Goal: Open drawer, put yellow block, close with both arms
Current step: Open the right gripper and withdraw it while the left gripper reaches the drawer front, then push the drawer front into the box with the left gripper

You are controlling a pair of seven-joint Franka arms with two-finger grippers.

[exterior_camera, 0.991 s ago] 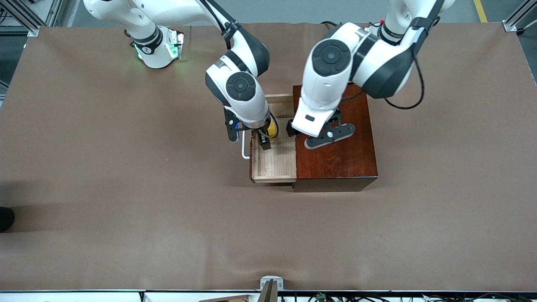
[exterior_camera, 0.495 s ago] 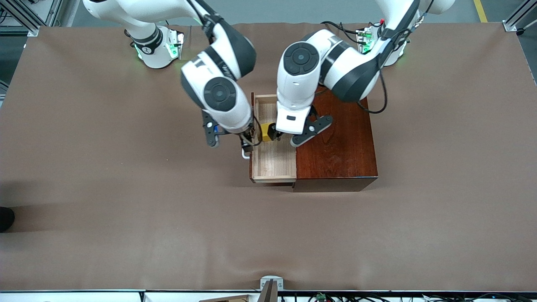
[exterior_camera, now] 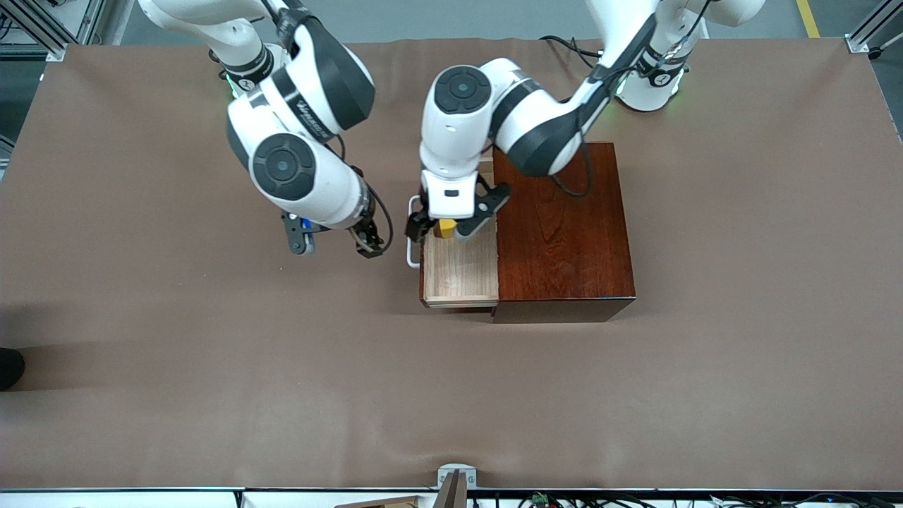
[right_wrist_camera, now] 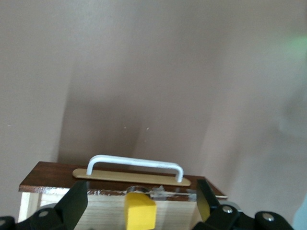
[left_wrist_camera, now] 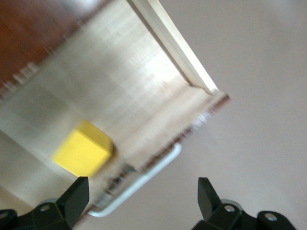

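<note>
Front view shows the drawer [exterior_camera: 462, 264] pulled out of the dark wooden box [exterior_camera: 561, 226], and the yellow block [exterior_camera: 445, 228] lies inside it near the white handle [exterior_camera: 411, 243]. Right over the block hangs the left hand [exterior_camera: 439, 227] with its fingers spread wide, holding nothing. Over the brown surface [exterior_camera: 211, 353], beside the handle, the right hand [exterior_camera: 331, 243] is open and empty too.
</note>
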